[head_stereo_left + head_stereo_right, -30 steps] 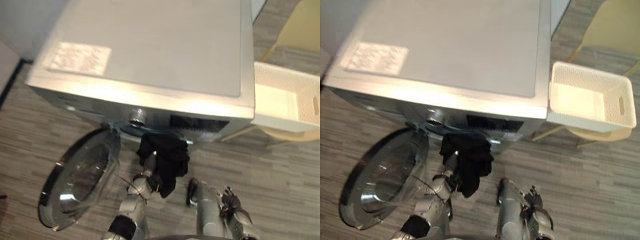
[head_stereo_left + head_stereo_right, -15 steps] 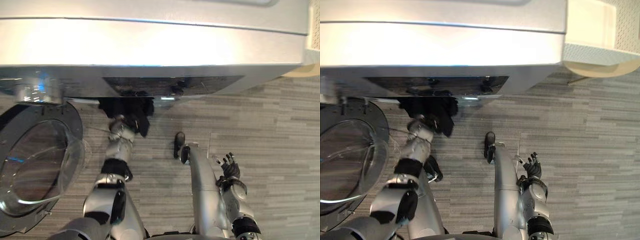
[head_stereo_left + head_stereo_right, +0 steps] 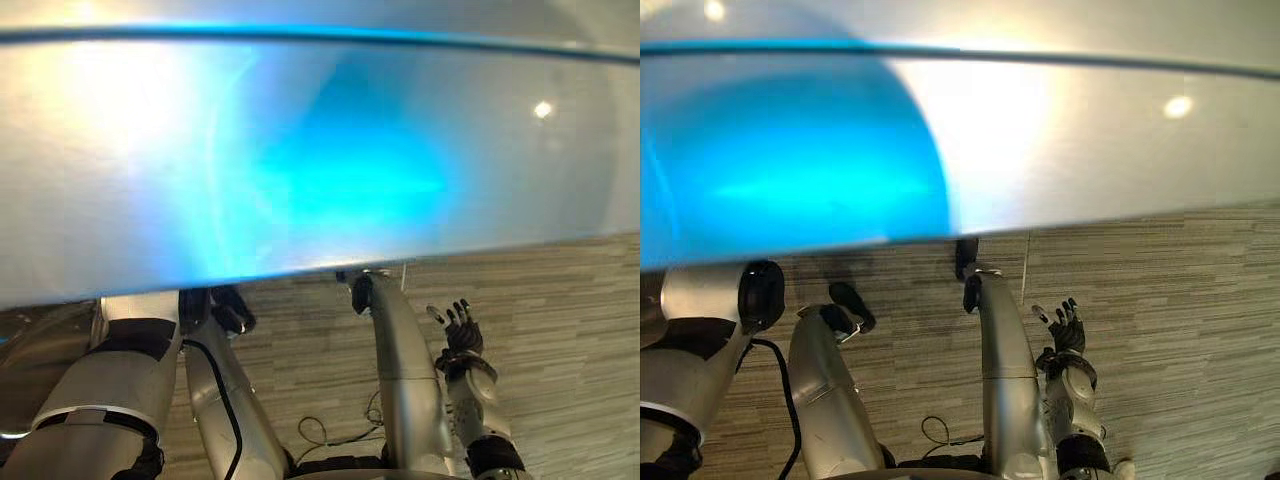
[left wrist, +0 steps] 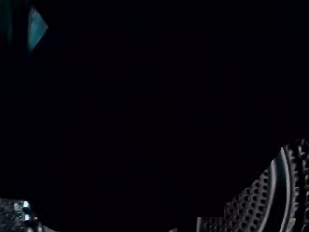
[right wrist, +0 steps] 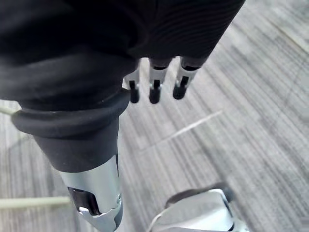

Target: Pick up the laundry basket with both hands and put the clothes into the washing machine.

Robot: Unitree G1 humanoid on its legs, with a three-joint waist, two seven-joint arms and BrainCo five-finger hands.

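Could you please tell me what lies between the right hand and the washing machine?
Bare floor, as both eye views show: the right hand hangs open beside the robot, apart from the washing machine.

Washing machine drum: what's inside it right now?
The left wrist view shows a patch of the perforated drum wall. A black mass covers the rest; it is the black cloth the left hand carried in.

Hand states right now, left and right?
Left hand: cannot be told, hidden inside the washing machine.
Right hand: open, fingers straight, holding nothing, above the floor.
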